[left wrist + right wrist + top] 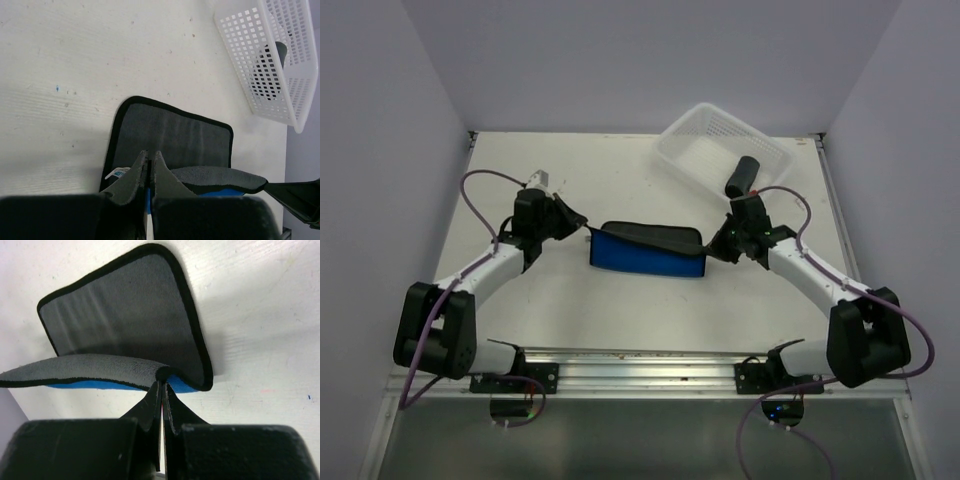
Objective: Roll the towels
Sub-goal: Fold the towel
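The bright blue soft towel with black edging [645, 258] lies mid-frame on the white bench [620, 320], its grey top layer folded over. The left end effector [582, 228] is clamped on the towel's left end and the right end effector [713, 243] on its right end (both ends raised slightly). At upper right, a dark rolled towel [740, 177] rests in the white perforated plastic basket [705, 125].

Spread mid-worktop [620, 310]: blue towel [650, 252], black-edged, one edge raised and curling over. In basket [672, 160]: dark rolled towel [740, 178].
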`<state>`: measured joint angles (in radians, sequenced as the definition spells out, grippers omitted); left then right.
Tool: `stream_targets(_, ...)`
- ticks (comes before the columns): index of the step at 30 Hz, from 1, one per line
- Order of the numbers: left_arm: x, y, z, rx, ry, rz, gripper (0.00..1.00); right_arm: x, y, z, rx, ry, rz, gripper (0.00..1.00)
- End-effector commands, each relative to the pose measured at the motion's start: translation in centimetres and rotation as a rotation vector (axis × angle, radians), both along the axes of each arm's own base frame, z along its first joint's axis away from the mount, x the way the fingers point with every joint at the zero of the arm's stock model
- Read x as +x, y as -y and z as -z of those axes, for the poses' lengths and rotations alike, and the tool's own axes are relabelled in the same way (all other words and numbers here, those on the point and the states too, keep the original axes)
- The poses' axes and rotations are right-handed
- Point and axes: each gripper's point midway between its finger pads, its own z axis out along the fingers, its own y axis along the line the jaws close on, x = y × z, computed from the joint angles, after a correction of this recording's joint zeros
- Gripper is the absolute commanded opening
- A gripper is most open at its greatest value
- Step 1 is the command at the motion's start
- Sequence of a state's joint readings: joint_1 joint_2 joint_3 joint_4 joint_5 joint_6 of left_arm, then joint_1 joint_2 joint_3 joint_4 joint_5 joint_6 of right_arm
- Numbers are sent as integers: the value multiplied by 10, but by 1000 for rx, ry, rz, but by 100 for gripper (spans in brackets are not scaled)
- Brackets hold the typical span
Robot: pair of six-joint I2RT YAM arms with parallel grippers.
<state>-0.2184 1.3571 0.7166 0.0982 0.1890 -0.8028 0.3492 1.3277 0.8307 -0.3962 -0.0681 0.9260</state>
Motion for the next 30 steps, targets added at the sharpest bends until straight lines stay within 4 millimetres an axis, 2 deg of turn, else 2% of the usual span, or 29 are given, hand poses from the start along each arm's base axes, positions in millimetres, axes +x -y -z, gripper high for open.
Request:
stream_targets(1, 24, 9, -23, -19, 90, 15, 0, 26, 2, -13, -3, 54, 27, 0)
stream_targets(6, 31, 18, -10, 7, 57, 23, 0, 39, -1, 1, 3, 29, 21, 1)
stream_targets(8, 32, 22, -8, 13, 52, 28, 0, 44, -2, 3, 11, 29, 22, 10)
stream_targets(12, 35, 17, 0, 36, 38, 3, 2, 53, 0, 9, 14, 20, 26, 28)
stream_targets(13, 37, 16, 1, 41, 34, -3, 7, 56, 0, 7, 15, 26, 28, 30)
stream_targets(14, 37, 16, 3, 48, 28, -6, 17, 58, 1, 5, 15, 31, 30, 34)
stream_targets(17, 39, 12, 10, 67, 11, -23, 42, 66, 3, -1, 18, 48, 36, 38)
stream_targets(20, 42, 15, 15, 66, 3, -9, 56, 70, 2, -9, 15, 70, 24, 38)
stream_targets(23, 44, 18, 15, 69, 10, 0, 61, 72, 1, -16, 18, 102, 1, 38)
stream_targets(30, 43, 20, 4, 71, 35, 15, 60, 65, -4, -18, -19, 123, -132, 38)
